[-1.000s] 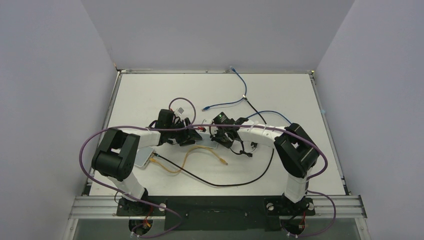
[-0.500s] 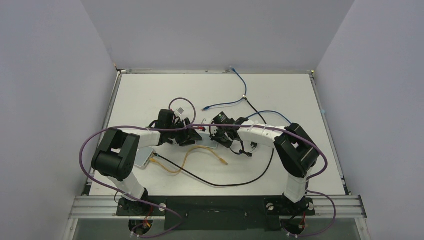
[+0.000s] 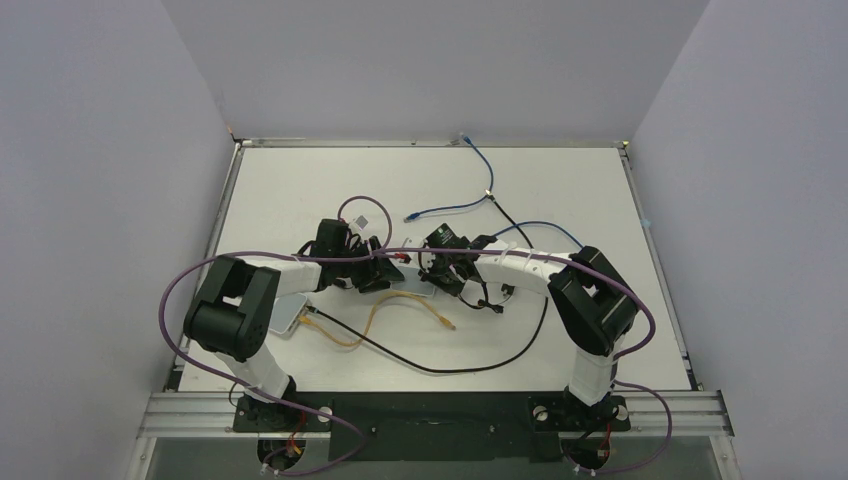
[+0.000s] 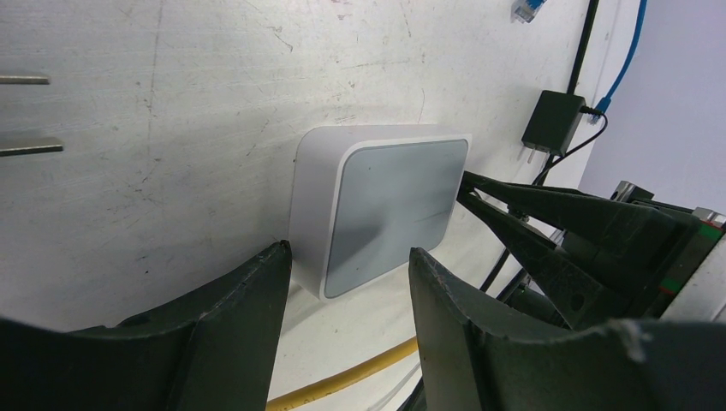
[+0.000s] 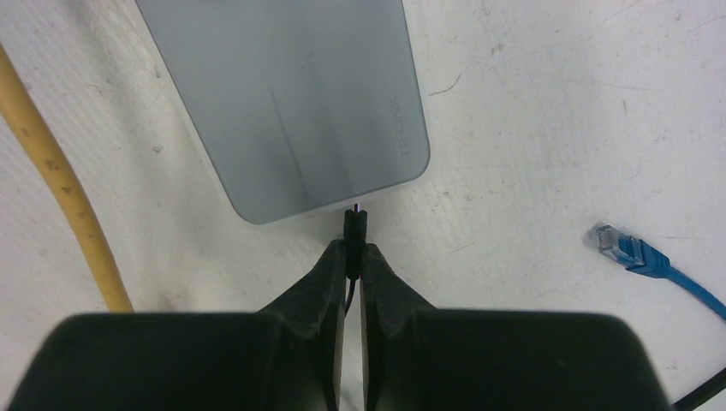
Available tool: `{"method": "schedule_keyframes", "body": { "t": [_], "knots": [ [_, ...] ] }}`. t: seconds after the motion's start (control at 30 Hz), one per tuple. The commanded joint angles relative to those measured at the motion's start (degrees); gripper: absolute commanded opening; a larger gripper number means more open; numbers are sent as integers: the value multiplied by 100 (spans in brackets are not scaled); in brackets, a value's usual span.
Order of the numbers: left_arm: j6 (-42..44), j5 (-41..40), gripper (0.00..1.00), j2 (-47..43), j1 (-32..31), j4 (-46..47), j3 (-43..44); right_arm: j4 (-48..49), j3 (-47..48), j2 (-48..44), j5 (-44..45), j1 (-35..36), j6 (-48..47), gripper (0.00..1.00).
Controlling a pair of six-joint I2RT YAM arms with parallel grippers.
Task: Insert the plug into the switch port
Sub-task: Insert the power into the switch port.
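Note:
The switch is a flat white box point(image 4: 377, 205) with a pale grey face, lying on the table between the two grippers point(image 3: 408, 288). Its port sits on a narrow edge and does not show. My right gripper point(image 5: 354, 248) is shut on a small black plug point(image 5: 354, 221). The plug's tip meets the near edge of the box point(image 5: 291, 111). My left gripper point(image 4: 347, 257) stands open, its fingertips point(image 4: 276, 257) on either side of the box's near corner, without clamping it. In the left wrist view the right fingers point(image 4: 514, 201) reach the box's far edge.
A yellow cable point(image 3: 385, 310) runs just in front of the box point(image 5: 60, 197). A blue cable with its plug point(image 5: 621, 248) lies to the right, and a black adapter point(image 4: 552, 124) further back. Another flat white device point(image 3: 290, 313) lies under the left arm. Black cable point(image 3: 480, 365) loops toward the front.

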Motion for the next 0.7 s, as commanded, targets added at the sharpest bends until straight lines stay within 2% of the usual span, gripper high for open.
{"method": "schedule_keyframes", "body": {
  "t": [0.0,0.47,0.67],
  "knots": [
    [88,96,50,45,39,53,174,139,142,-75,-145,67,-72,0],
    [108,205,50,100,2,76,170,295,74,-164,-254,109,-310,0],
    [210,256,50,95,-84,-22,186,342,67,-214,-547,119,-735,0]
  ]
}}
